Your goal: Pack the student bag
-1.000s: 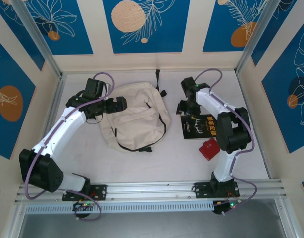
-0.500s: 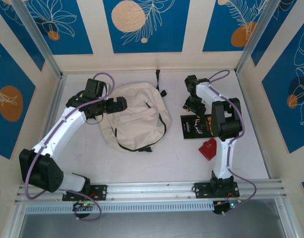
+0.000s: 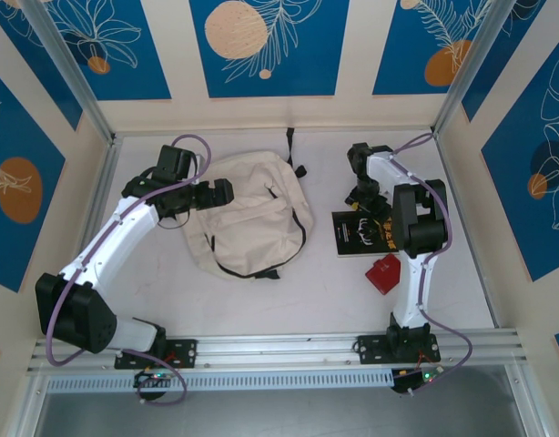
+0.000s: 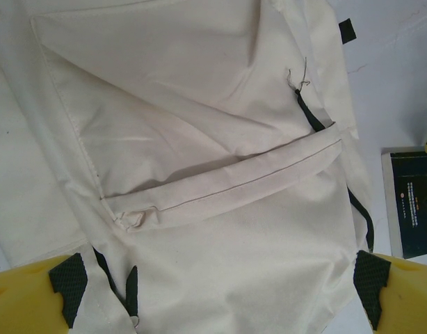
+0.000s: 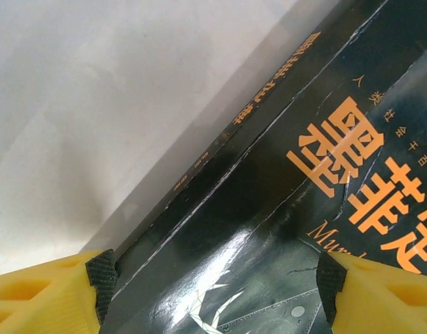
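The bag [image 3: 248, 218] lies flat on the left half of the white desk [image 3: 289, 305]. It is cream cloth with black zip lines, and a black strap reaches towards the back wall. My left pincer [image 4: 217, 292] stands wide over the bag's left part, with nothing gripped. To the right, apart from the bag, lies a black book [image 3: 363, 233] with orange letters. My right pincer [image 5: 213, 282] stands wide just above the book's far edge, holding nothing. A small red thing [image 3: 385, 273] lies just beside the book's near corner. Cream walls with blue panels [image 3: 266, 45], orange discs and white leaf drawings surround the desk. A metal rail [image 3: 289, 348] runs along its near edge.
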Motion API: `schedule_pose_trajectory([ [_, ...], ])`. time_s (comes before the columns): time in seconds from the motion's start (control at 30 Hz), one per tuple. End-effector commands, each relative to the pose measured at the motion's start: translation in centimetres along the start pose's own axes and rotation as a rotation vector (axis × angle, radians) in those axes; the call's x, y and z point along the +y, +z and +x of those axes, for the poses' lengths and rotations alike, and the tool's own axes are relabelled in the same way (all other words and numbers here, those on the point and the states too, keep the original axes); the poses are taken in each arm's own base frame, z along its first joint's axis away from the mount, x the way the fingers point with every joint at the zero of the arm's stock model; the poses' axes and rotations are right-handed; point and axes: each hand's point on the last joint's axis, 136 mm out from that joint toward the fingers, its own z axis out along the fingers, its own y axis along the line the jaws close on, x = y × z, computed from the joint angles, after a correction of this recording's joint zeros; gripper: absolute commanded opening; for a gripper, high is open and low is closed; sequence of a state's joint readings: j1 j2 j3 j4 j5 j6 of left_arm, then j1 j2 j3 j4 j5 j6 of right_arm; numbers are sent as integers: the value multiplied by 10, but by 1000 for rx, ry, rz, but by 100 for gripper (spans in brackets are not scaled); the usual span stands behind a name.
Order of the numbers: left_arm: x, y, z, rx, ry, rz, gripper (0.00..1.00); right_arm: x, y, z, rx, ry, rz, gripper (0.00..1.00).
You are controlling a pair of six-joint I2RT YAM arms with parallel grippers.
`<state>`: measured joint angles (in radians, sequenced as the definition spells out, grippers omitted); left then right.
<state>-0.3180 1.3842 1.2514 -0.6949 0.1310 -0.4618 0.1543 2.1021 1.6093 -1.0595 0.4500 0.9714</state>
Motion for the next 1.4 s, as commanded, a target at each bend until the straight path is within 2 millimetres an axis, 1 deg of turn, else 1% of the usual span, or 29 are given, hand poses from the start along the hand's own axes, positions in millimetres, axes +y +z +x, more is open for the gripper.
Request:
schedule_pose_trajectory([
  [0.0,2,1,0,5,-13,11,100,-1,15,12,63,10,5,81],
  [0.13,3,0,0,2,-12,9,100,1,19,18,96,26,-27,81],
  [0.27,2,1,1,5,-12,11,100,2,19,18,110,38,-45,82],
  [0.33,2,1,1,5,-12,11,100,5,17,18,122,41,-70,82],
  [0.47,2,1,0,3,-11,12,100,18,16,19,163,55,-163,83],
  [0.57,2,0,0,2,-11,11,100,20,14,16,170,76,-197,83],
  [0.77,3,0,0,3,-11,9,100,21,16,15,184,86,-207,81],
  [0.87,3,0,0,1,-11,9,100,21,18,18,187,65,-198,78],
  [1.0,2,0,0,3,-11,12,100,26,19,28,203,6,-194,69],
  [1.13,2,-1,1,3,-10,14,100,33,19,46,229,-102,-203,63],
  [1.2,1,0,1,6,-11,19,100,36,20,60,253,-169,-218,61],
  [1.37,-3,3,4,20,-10,42,100,38,17,96,302,-318,-246,59],
])
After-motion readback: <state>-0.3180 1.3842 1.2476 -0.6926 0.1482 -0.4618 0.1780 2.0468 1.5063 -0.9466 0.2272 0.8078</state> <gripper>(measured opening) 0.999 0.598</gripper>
